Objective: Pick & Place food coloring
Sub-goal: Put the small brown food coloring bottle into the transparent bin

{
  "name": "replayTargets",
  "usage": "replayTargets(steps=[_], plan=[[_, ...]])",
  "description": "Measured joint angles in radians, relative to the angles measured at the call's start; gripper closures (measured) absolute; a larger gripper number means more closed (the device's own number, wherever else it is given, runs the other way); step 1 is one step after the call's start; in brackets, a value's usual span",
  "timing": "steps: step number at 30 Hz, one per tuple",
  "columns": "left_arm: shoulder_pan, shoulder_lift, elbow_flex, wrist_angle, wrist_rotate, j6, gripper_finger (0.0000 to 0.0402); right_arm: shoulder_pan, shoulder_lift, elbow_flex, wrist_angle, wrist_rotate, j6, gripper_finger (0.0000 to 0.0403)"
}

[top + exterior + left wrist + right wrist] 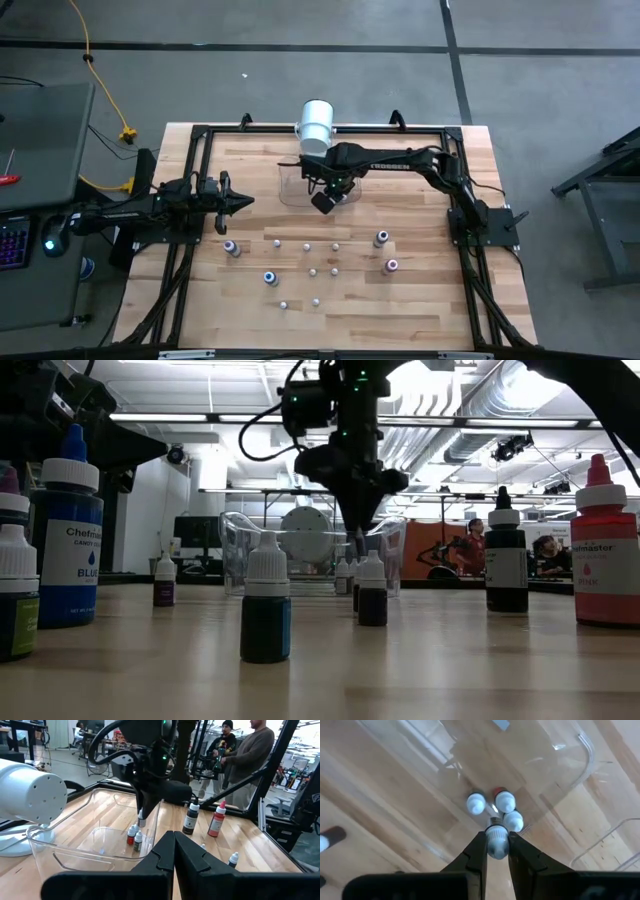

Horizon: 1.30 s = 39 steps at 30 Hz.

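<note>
The right gripper (496, 851) has its fingers (476, 854) clamped on a white-capped food coloring bottle (496, 840), at centre frame above the clear tub (580, 765); three more bottles (505, 800) stand inside it just beyond; the left gripper (243, 201), fingers closed on nothing, hangs at left over the bench (420, 310).
</note>
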Motion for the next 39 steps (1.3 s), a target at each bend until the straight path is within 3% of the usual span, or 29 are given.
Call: replayTargets(steps=[39], plan=[[0.000,0.000,0.000,0.000,0.000,0.000,0.0401,-0.008,-0.001,-0.118,0.132,-0.020,0.039,0.0346]])
